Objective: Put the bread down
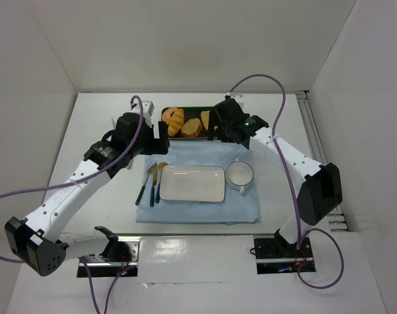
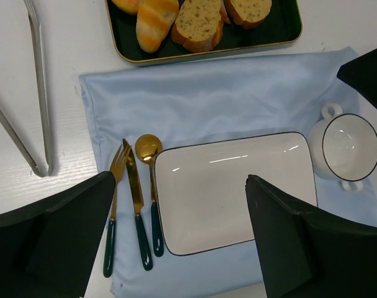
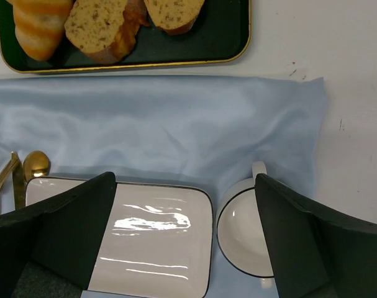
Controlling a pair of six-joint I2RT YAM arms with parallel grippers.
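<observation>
Black left gripper: the jaws are spread wide and hold nothing. It hangs over the white plate, which sits on the blue cloth.
Black right gripper: this one is also wide apart and empty. It is above the spot where the plate meets the cup.
Bread: nothing grips it. It lies at the left end of the dark tray, beyond the far edge of the cloth, with its right side against a brown-crusted slice.
Direction from the left gripper: straight ahead, past the plate and a strip of bare cloth, and a little left of my centre line.
Direction from the right gripper: ahead but far to the left, at the corner of that wrist view, with the slices lying in between.
Long axis: in the left wrist view it runs mostly away from me, with the far end leaning right. As I judge it, the narrow width faces the gap between the left fingers.
Nearer arm: the left, by my reading. In the top view it sits just beside the tray's left end.
Coming move: I expect a forward reach with the left arm, a slight shift left, and little wrist turn.
</observation>
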